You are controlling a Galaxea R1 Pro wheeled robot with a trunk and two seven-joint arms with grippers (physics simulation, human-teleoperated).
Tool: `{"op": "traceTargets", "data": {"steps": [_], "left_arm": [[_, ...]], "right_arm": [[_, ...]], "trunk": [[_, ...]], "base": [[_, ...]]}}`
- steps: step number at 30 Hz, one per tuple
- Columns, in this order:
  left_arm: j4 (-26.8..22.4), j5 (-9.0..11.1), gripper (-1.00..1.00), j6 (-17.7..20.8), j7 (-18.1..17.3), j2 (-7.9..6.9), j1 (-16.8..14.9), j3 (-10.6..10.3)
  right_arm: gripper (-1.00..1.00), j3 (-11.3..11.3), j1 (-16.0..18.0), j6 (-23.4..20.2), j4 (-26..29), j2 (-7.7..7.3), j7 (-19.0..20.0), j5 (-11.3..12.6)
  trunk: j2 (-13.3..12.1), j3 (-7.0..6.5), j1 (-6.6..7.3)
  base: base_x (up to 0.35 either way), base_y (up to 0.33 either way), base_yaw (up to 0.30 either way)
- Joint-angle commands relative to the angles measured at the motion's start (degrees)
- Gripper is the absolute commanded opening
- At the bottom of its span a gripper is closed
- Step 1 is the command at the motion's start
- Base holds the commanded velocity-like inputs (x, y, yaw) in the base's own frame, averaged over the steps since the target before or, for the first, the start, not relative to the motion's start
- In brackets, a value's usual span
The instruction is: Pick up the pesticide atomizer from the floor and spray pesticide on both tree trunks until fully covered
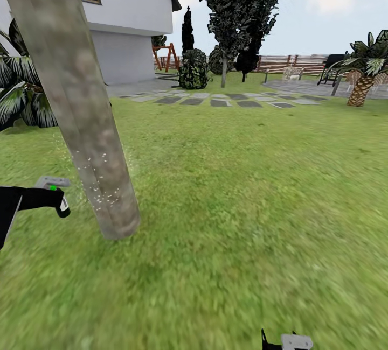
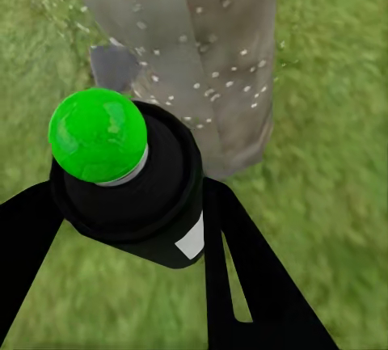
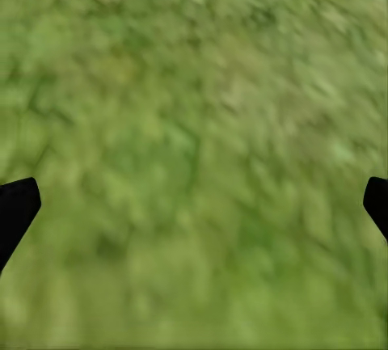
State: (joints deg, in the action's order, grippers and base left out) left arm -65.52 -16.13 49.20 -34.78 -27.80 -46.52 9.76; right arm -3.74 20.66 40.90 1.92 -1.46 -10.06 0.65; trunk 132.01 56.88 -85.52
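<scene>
Presently, the pesticide atomizer (image 2: 133,184) is clamped between the two black fingers (image 2: 250,285) of the left gripper (image 1: 54,195), low at the left edge of the head view and just beside the tree trunk (image 1: 81,107). A green dot is displayed on the bottle's top in the left wrist view, and a white label is seen on its side. Pesticide (image 2: 214,75) specks are scattered over the lower trunk and the air near it. The trunk is rooted in the lawn (image 1: 242,188) and appears tilted in the head view. The right gripper (image 3: 194,204) is held over bare grass, its fingertips set well apart. Stepping stones (image 1: 215,99), a white house (image 1: 129,16) and a slatted fence (image 1: 291,62) are visible beyond.
</scene>
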Motion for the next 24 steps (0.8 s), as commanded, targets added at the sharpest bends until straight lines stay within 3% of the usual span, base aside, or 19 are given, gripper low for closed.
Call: {"op": "traceTargets", "data": {"steps": [1, 4, 11, 14, 24], "left_arm": [[-0.39, 0.09, -1.0, 0.29, -0.08, -0.07, -0.2, -0.02], [-0.96, 0.28, -1.0, 2.37, -2.11, 0.09, -2.86, -0.55], [-0.94, -0.03, -1.0, 2.52, -3.19, 0.12, -2.56, -0.7], [-0.91, -0.1, -1.0, 2.51, -3.05, 0.12, -2.52, -0.73], [-0.84, -0.13, -1.0, 2.48, -2.78, 0.11, -2.52, -0.55]], "right_arm": [[1.0, 0.07, 0.0, 0.0, 0.16, -0.11, 0.0, 0.0], [1.0, 0.02, 0.0, 0.0, 2.31, -0.69, 0.11, 0.0], [1.0, -0.31, 0.0, 0.06, 2.73, -1.0, 0.11, -0.93], [1.0, -0.1, 0.0, 0.1, 2.73, -1.8, -0.1, -0.77], [1.0, -0.06, 0.0, 0.15, 2.56, -1.87, -0.06, -0.75]], "trunk": [[0.0, 0.0, 0.0], [0.0, 0.0, 0.0], [0.0, 0.0, 0.0], [0.0, 0.0, 0.0], [0.0, 0.0, 0.0]], "base": [[0.0, 0.0, 0.0], [0.0, 0.0, 0.0], [0.0, -0.018, 0.0], [0.0, -0.245, 0.0], [0.0, -0.272, 0.0]]}}
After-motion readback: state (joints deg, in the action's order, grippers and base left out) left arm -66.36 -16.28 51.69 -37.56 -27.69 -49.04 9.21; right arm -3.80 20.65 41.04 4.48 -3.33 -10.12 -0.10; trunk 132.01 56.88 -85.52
